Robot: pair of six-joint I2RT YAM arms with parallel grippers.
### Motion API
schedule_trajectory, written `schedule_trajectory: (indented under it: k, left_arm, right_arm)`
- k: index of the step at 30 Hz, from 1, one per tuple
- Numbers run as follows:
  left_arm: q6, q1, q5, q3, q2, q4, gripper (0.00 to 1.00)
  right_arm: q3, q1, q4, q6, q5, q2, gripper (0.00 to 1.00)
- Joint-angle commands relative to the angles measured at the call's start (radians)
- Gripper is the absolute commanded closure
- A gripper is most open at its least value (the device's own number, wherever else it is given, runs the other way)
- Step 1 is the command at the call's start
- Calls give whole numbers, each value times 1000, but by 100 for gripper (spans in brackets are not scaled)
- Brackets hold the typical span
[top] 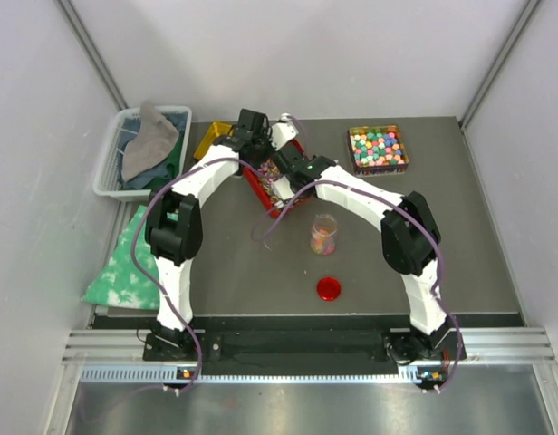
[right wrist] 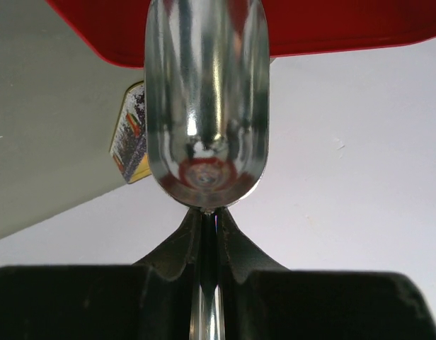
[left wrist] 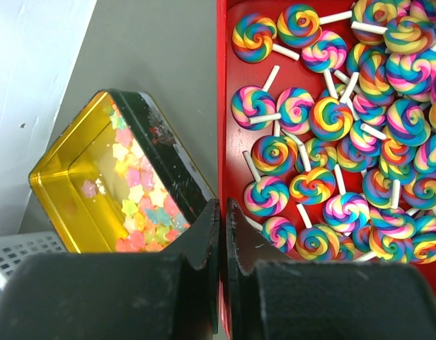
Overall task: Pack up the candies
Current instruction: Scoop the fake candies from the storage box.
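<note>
Right wrist: right gripper (right wrist: 209, 216) clamps empty metal scoop (right wrist: 206, 92) | left gripper (left wrist: 221, 209) pinches red tray (left wrist: 232, 71) rim | next, judged: scoop lollipops (left wrist: 331, 117).

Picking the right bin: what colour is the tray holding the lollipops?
The tray is red, clearest in the left wrist view.

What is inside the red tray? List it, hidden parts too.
Rainbow swirl lollipops on white sticks, heaped across the red tray. The heap covers most of the floor; the left pincer hides the near corner.

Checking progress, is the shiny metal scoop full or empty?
Empty: the shiny metal scoop shows only bare reflective metal inside, nothing in it.
</note>
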State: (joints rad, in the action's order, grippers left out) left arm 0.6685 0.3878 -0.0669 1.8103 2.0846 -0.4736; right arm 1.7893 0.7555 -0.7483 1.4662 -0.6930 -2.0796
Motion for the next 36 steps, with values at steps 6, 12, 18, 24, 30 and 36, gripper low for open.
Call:
schedule_trajectory:
  k: [6,12,18,24,30,36]
  left_arm:
    - [9,14,-17,-23,-135,127,100]
    - [22,13,1,-42,-130,142,100]
    - [20,13,-4,-52,-126,141,100]
    - [8,13,-11,-72,-139,150,100]
    - [-3,13,-22,-97,-155,165,100]
    - [2,13,-30,-120,-162,176,100]
  right_arm:
    - [56,44,-115,6,78,-13,100]
    - [99,48,-229,-32,138,3,100]
    - [96,50,-237,-50,159,10,100]
    - [-30,56,3,54,60,18,100]
    - [39,76,-108,13,127,-4,100]
    - [209,74,-354,-119,340,-43,100]
